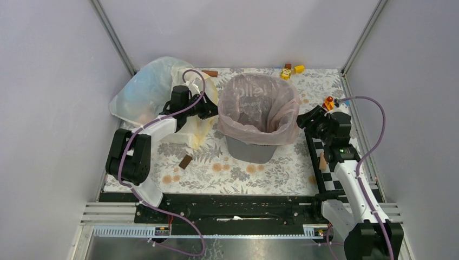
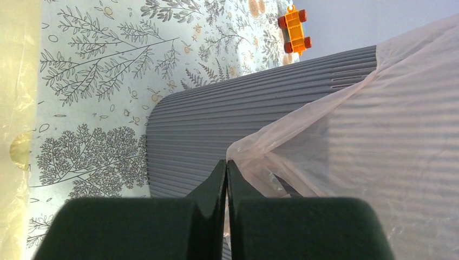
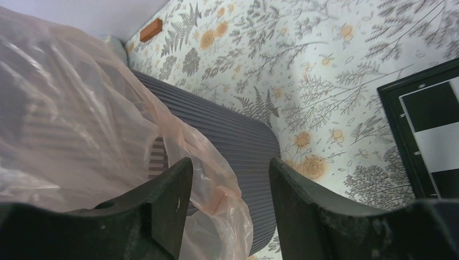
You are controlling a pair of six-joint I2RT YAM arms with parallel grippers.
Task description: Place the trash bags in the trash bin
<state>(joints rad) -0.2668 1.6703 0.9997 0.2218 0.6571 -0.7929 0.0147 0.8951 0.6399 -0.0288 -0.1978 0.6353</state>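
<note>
Top view: fixed high behind both arm bases, looking down over the whole table (image 1: 216, 168).
Left wrist view: just behind the left gripper (image 2: 225, 165), bin (image 2: 216, 124) wall close ahead.
Right wrist view: just behind the right gripper (image 3: 230, 162), bin's opposite wall close ahead.
Shared: bin and bag (image 2: 379, 135), in all three.

Trash bin (image 1: 250, 151) rim hidden under trash bag (image 1: 283, 115), far toys (image 1: 286, 73) too small to identify

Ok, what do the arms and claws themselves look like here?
The left arm and right arm match: white links, black joints, a purple cable looped along each. The right one shows a small green light. The left claw and right claw are plain and dark.
</note>
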